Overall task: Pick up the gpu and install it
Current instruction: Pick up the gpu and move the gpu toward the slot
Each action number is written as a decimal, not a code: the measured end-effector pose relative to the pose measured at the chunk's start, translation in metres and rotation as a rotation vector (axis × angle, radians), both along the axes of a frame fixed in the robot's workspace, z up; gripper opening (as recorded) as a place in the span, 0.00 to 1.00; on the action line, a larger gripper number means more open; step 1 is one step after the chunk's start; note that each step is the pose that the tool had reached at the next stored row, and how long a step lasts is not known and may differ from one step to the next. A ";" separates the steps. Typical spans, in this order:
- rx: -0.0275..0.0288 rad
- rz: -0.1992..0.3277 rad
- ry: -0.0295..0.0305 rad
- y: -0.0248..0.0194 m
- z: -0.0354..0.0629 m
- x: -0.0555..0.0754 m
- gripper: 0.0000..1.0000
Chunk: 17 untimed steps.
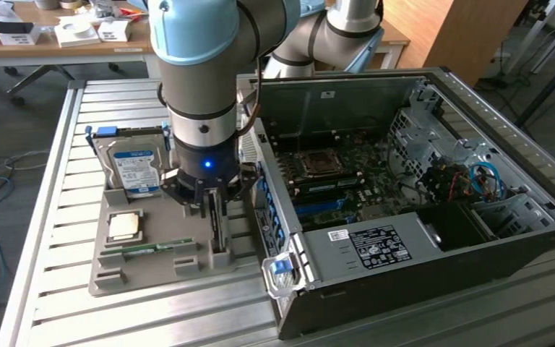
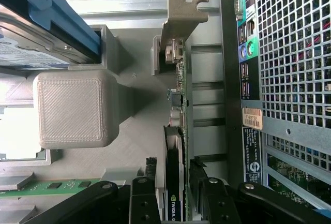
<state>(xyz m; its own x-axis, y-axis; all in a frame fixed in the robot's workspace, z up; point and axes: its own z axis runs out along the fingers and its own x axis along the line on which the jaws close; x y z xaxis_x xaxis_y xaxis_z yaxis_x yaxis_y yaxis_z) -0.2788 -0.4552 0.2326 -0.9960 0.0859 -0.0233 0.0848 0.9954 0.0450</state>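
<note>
Grey tray (image 1: 113,278) on the slatted table (image 1: 56,217): gripper (image 2: 175,182) straddles the upright gpu (image 2: 174,149), jaws partly open.

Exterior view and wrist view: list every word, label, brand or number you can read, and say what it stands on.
No text reads clearly.
hard drive: blue label, print too small to read.
power supply: black label and white sticker, too small to read.
computer case: tan and black rear stickers, blurred.
gpu: small green logo, no legible words.
</note>
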 end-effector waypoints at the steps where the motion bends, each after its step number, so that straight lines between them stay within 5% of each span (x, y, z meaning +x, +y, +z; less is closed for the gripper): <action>1: 0.0000 0.000 0.0001 0.0000 0.0000 0.000 0.39; 12: 0.0000 0.000 0.0000 0.0000 0.0000 0.000 0.39; 17: 0.0000 0.000 0.0001 0.0000 0.0000 0.000 0.26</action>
